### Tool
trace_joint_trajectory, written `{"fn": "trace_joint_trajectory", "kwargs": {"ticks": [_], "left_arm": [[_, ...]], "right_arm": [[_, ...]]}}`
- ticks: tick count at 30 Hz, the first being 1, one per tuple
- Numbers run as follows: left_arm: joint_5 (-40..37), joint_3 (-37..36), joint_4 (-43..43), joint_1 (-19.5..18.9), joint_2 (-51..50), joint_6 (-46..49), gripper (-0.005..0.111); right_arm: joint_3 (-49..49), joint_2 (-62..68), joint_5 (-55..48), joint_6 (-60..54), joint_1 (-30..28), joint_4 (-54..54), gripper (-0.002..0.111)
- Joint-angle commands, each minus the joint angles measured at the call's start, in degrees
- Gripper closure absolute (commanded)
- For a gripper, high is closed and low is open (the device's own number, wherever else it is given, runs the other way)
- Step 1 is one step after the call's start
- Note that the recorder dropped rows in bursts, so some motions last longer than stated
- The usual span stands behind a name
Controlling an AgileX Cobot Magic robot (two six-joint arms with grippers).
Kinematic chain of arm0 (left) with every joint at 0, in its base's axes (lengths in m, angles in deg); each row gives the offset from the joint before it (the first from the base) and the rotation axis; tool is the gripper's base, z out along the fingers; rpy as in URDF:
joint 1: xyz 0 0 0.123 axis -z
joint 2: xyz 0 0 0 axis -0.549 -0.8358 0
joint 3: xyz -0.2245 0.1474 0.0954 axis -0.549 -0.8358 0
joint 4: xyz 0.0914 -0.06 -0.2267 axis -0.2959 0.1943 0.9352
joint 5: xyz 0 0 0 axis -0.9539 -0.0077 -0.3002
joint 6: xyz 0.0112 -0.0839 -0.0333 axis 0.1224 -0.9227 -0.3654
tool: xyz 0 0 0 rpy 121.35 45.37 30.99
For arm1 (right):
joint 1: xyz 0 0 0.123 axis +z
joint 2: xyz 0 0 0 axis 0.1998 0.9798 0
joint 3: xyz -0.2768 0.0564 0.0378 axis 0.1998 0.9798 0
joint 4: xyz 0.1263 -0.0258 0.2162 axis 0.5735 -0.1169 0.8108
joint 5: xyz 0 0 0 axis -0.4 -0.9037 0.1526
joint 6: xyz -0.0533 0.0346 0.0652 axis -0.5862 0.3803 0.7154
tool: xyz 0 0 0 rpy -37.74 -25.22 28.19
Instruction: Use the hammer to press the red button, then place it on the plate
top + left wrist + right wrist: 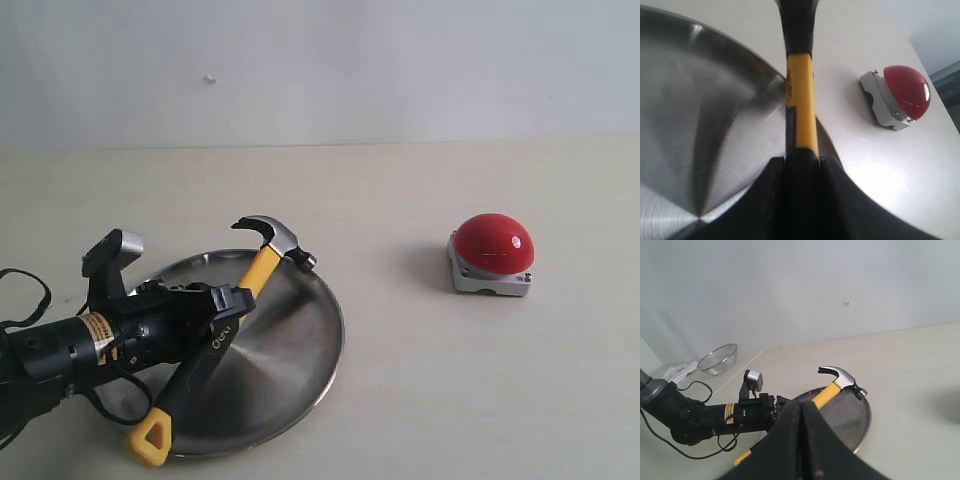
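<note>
Place step, by the look of it: left gripper [228, 305] jaws clamped mid-handle on the hammer [262, 265], over the plate [300, 340].
Head at the plate's 12 o'clock rim, butt at 7; contact with the plate unclear. Red button [492, 243] well apart at 3 o'clock on the counter [450, 380]; can't tell if it's been pressed. Right gripper [802, 425] jaws together, empty. Next move calls for lowering the hammer flat, then letting go.
</note>
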Motion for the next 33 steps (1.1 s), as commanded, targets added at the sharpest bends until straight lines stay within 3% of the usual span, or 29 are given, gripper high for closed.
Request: {"fn": "trace_joint_trajectory", "kwargs": {"ticks": [1, 4, 12, 20, 25, 29, 31, 33], "left_arm": [[1.66, 0.43, 0.02, -0.13, 0.47, 0.49, 0.107], [1.36, 0.43, -0.13, -0.13, 0.47, 0.00, 0.105], [1.26, 0.63, -2.09, -0.13, 0.47, -0.42, 0.075], [4.24, 0.63, -2.22, -0.13, 0.69, -0.67, 0.059], [10.32, 0.63, -3.83, -0.13, 5.02, 2.84, 0.063], [9.64, 0.63, -9.66, -0.13, 10.87, 9.52, 0.106], [4.31, 0.63, -10.03, -0.13, 14.30, 11.31, 0.107], [-7.42, 0.63, -8.64, -0.24, 18.45, 15.64, 0.107]], "right_arm": [[0.22, -0.25, 0.34, -0.09, 0.03, -0.12, 0.108], [0.22, -0.25, 0.34, -0.09, 0.03, -0.12, 0.108], [0.22, -0.25, 0.34, -0.09, 0.03, -0.12, 0.108], [0.22, -0.25, 0.44, -0.09, 0.03, -0.12, 0.108], [0.22, -0.25, 0.44, -0.09, 0.03, -0.12, 0.108], [0.22, -0.25, 0.44, -0.09, 0.03, -0.12, 0.108], [0.22, -0.25, 0.44, -0.09, 0.03, -0.12, 0.108], [0.22, -0.25, 0.44, -0.09, 0.03, -0.12, 0.108]]}}
